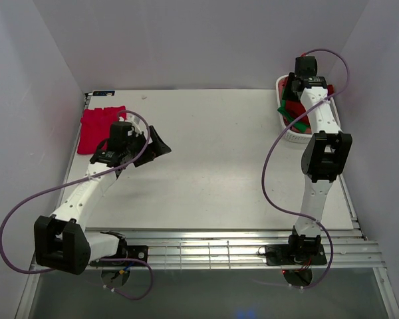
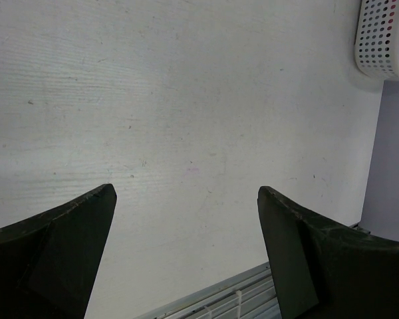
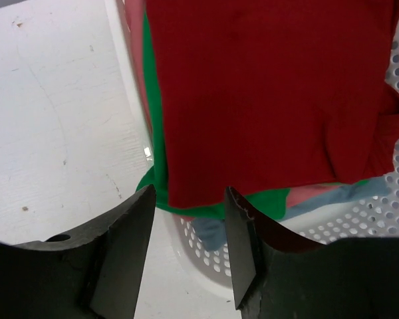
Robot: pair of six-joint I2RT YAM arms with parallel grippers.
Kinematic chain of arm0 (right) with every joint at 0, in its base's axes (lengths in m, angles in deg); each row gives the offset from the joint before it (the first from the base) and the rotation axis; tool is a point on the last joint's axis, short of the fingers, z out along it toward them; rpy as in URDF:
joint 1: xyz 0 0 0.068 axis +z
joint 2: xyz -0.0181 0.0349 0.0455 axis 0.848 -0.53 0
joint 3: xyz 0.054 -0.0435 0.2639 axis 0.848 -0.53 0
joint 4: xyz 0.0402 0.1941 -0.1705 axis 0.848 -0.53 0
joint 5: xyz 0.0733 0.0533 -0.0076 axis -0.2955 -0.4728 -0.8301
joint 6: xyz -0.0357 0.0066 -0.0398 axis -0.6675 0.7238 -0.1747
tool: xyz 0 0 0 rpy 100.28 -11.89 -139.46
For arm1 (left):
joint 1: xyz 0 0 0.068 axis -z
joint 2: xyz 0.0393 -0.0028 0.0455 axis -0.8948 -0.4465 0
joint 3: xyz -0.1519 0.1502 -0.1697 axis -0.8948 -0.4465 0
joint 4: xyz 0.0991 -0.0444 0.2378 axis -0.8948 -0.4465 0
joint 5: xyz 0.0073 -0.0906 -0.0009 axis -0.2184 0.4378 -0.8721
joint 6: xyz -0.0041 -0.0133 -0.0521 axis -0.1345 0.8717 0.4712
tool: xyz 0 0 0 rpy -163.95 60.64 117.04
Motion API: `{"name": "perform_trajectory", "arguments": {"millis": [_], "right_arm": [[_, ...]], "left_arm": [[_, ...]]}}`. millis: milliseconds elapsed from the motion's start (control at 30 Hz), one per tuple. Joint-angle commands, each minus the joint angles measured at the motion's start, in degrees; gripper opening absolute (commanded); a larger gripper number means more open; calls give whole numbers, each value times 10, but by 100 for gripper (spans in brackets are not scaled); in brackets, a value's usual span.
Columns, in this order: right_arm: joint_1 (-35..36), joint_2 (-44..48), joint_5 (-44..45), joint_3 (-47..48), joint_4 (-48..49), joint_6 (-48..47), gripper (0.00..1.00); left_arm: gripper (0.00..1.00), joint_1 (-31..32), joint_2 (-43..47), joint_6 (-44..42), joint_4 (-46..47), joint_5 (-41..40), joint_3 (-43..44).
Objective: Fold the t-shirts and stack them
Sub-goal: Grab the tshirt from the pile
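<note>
Top view: pinkish-red t-shirt (image 1: 100,126) lies folded flat on the desk (image 1: 219,173) at roughly 10 o'clock, close to the left edge. Left tool (image 1: 154,147) hangs just beside it on its 4 o'clock side, not touching the cloth.

Left wrist view: left tool (image 2: 186,193) is released, fingers spread wide, with only bare desk between them. A corner of the white slotted basket (image 2: 379,40) shows at 1 o'clock.

The basket (image 1: 286,129) sits at 2 o'clock on the desk, at the right edge. The right arm reaches over it, and its wrist hides most of the contents from above.

Right wrist view: right tool (image 3: 189,193) is over the basket's near rim, fingers parted with nothing between them. The dark red t-shirt (image 3: 272,100) is on top inside the basket, its near hem just past the fingertips. The green t-shirt (image 3: 153,133) lies under it, showing along the left side and the hem. Pink cloth (image 3: 312,196) and pale blue cloth (image 3: 346,196) peek out below the green.
</note>
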Motion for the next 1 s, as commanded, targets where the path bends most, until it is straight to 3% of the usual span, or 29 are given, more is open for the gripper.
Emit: {"name": "perform_trajectory", "arguments": {"millis": [0,333,400,500,533,700,967], "right_arm": [[-4,-18,-21,29,22,-12,52],[-29,-57,-29,26,29,-15,49],[-31,-60,-31,26,30,-13,38],[-33,-55,-39,25,34,-12,10],[-33,-49,-50,22,39,-12,8],[-30,23,-105,-4,66,-7,8],[39,191,-216,12,49,-1,8]], "left_arm": [[98,1,15,3,1,-8,-6],[98,1,-12,-3,4,-12,1],[98,1,-13,-7,3,-11,-1],[98,2,-8,-7,2,-13,-7],[98,1,-8,-6,3,-13,-9],[98,2,1,0,4,-8,-21],[98,1,21,12,16,-10,-45]]}}
